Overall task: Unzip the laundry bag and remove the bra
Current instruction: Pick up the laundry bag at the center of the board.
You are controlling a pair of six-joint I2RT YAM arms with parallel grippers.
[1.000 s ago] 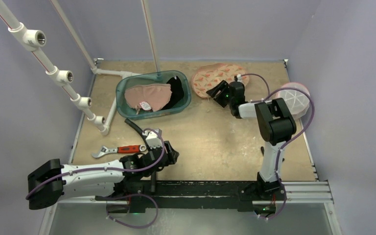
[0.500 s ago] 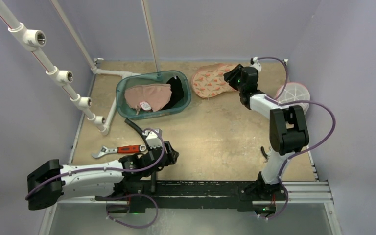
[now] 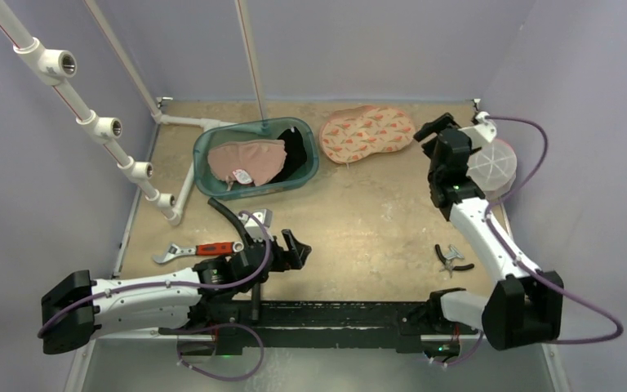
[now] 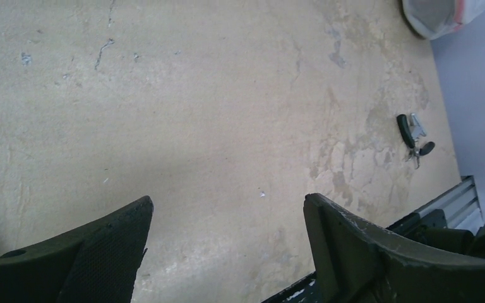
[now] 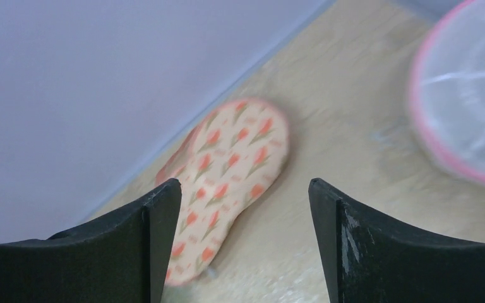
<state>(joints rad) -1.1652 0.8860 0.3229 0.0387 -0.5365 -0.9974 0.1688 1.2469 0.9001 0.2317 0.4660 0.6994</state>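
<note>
The laundry bag (image 3: 494, 163) is a round white mesh dome with a pink rim, at the far right of the table; it also shows in the right wrist view (image 5: 467, 113) and the left wrist view (image 4: 439, 12). A flat peanut-shaped piece with a tulip print, seemingly the bra (image 3: 367, 132) (image 5: 227, 164), lies at the back centre. My right gripper (image 3: 434, 135) (image 5: 244, 183) hovers open between the two, touching neither. My left gripper (image 3: 294, 245) (image 4: 227, 202) is open and empty over bare table near the front.
A teal basin (image 3: 204, 184) at back left holds a pink garment (image 3: 245, 159) and a dark one. An adjustable wrench (image 3: 198, 250) lies front left, small pliers (image 3: 452, 258) (image 4: 413, 136) front right. A white pipe rack (image 3: 102, 126) runs along the left side.
My right gripper has left the tulip-print piece, which now lies spread flat, and swung right toward the mesh bag. My left gripper's jaws have opened wider.
</note>
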